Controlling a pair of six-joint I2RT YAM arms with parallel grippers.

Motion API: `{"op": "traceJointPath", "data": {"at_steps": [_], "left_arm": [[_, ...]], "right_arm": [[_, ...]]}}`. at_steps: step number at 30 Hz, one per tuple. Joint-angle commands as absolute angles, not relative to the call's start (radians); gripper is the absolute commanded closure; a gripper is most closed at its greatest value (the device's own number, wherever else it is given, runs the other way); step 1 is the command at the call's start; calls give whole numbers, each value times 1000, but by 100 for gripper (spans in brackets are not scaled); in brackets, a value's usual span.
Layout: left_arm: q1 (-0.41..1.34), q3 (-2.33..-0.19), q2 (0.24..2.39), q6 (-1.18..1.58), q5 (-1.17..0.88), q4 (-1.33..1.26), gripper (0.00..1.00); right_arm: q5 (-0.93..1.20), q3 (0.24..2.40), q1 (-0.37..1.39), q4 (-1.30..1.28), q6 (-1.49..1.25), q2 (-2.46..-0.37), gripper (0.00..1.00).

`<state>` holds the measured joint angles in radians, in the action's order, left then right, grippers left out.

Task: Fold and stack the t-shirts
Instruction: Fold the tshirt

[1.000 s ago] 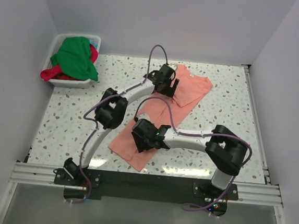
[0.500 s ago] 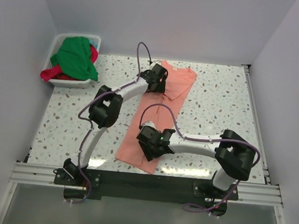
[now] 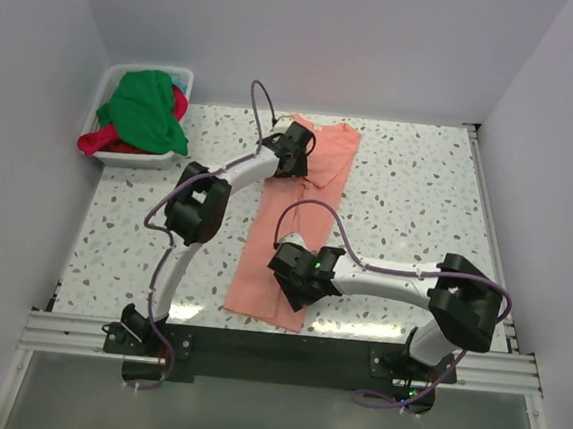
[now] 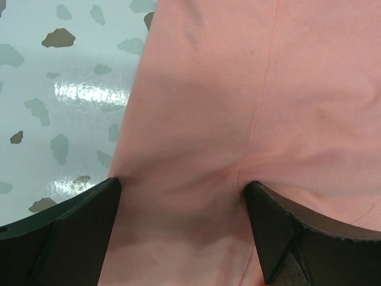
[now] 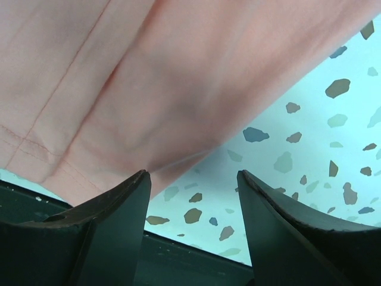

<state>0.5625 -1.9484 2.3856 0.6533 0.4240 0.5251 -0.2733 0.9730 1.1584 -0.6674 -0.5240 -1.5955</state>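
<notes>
On speckled table [image 3: 418,206], salmon-pink t-shirt [image 3: 260,267]

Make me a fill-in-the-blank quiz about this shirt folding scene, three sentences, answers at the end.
1. The long shirt on the table is ___ in colour.
2. The green shirt lies in the white ___.
3. The gripper at the long shirt's far end is the ___ one.
Missing words: salmon-pink; tub; left.
</notes>
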Motion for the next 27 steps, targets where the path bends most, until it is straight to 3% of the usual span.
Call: {"op": "traceJointPath", "data": {"at_steps": [1, 14, 27], "left_arm": [[543, -1930, 2335, 722, 492, 614, 9], [543, -1784, 2118, 617, 336, 353, 9], [541, -2006, 2354, 503, 273, 315, 8]], "right_arm": [[-308, 985, 1163, -693, -537, -1528, 36], [-281, 1032, 1213, -632, -571, -1555, 36], [-244, 1080, 1299, -534, -591, -1724, 36]]}}
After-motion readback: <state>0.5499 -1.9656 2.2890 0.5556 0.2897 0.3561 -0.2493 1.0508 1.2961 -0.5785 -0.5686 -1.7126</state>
